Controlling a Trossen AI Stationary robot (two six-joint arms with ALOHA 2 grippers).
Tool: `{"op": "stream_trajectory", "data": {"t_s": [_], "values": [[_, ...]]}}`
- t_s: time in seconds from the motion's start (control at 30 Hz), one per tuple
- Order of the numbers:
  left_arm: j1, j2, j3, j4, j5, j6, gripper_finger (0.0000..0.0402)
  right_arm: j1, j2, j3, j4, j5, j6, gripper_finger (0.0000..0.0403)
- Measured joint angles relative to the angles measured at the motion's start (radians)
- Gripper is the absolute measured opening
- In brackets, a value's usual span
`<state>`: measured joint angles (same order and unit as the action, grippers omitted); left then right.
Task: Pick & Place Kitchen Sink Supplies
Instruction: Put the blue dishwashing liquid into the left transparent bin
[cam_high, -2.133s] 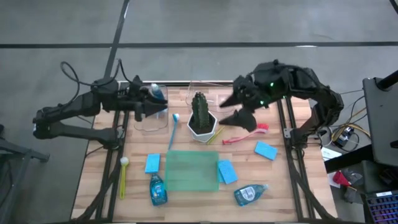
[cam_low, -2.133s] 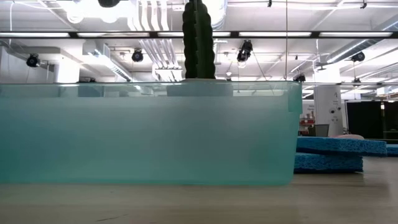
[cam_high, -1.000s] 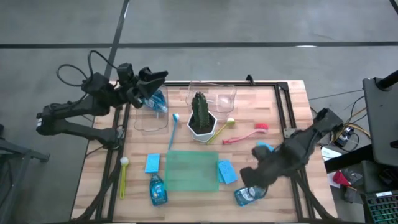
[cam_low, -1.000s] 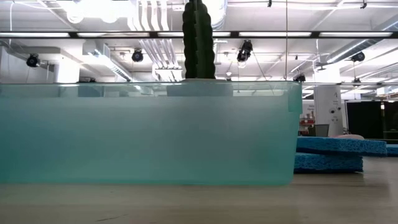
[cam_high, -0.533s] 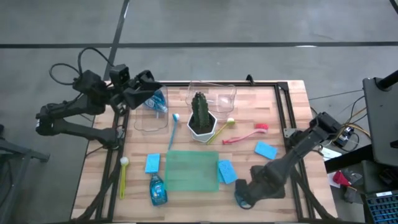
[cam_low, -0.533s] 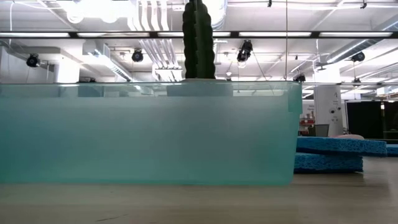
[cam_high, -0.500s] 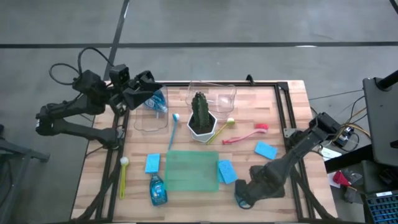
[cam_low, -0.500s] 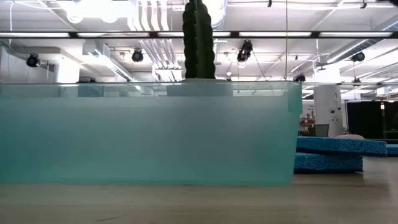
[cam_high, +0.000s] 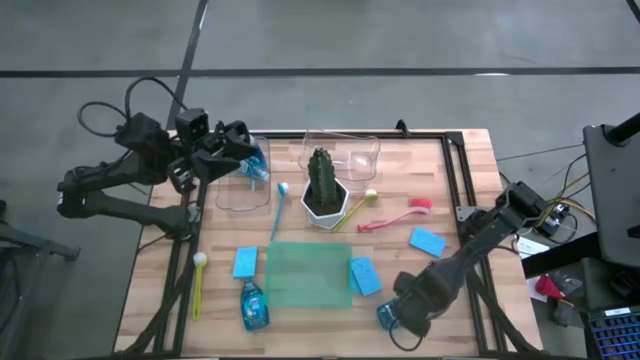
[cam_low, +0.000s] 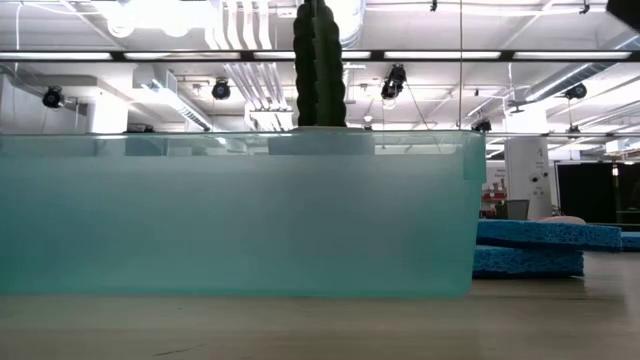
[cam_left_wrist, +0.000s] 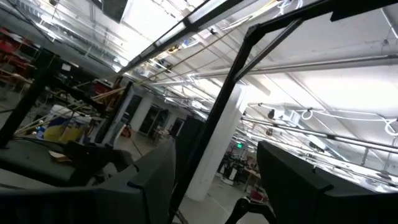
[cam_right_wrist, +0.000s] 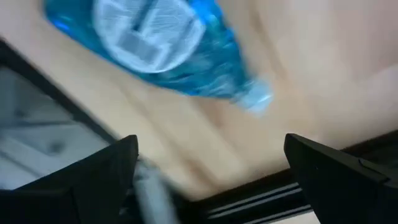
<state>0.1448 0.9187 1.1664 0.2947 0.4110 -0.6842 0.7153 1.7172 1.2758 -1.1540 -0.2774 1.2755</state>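
Note:
My right gripper (cam_high: 400, 315) (cam_right_wrist: 211, 186) hovers open at the near right of the table, over a clear bottle of blue soap (cam_right_wrist: 155, 43) lying on its side on the wood; in the high view the arm hides most of this bottle (cam_high: 386, 318). My left gripper (cam_high: 238, 148) (cam_left_wrist: 217, 193) is open at the far left, tipped up toward the ceiling, beside a second bottle (cam_high: 256, 160) in a clear bin (cam_high: 240, 195). A third bottle (cam_high: 253, 305) lies near the front edge. Light-blue sponges (cam_high: 245, 262) (cam_high: 365, 275) (cam_high: 427, 241) and blue (cam_high: 278, 212), yellow (cam_high: 198, 285) and pink (cam_high: 395, 215) brushes lie flat.
A cactus in a white pot (cam_high: 322, 185) stands mid-table, with a second clear bin (cam_high: 345, 152) behind it. A translucent green bin stands in front and fills the low view, with sponges (cam_low: 545, 235) at its right. Dark frame rails (cam_high: 470, 270) run along the right edge.
My right gripper has moved toward the table's near edge and come down over the lying bottle at the near right. My left gripper has drawn back a little from the clear bin toward the table's left edge. The bottle in that bin has stayed put.

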Motion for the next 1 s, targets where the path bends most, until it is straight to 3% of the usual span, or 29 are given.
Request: {"op": "stream_trajectory", "data": {"t_s": [0.37,0.73,0.87,1.0], "values": [[0.000,0.018,-0.002,-0.001,-0.055,-0.010,0.0218,0.002,-0.001,-0.175,0.109,0.015,-0.397,0.0400],[0.000,0.042,-0.002,0.000,-0.106,-0.013,0.0218,0.000,-0.001,-0.293,0.325,0.016,-0.472,0.0394],[0.000,0.055,-0.002,0.000,-0.106,-0.028,0.0218,0.000,-0.001,-0.321,0.365,0.016,-0.490,0.0355],[0.000,0.063,-0.002,0.000,-0.106,-0.035,0.0218,-0.001,-0.002,-0.334,0.373,0.021,-0.485,0.0286]]}}
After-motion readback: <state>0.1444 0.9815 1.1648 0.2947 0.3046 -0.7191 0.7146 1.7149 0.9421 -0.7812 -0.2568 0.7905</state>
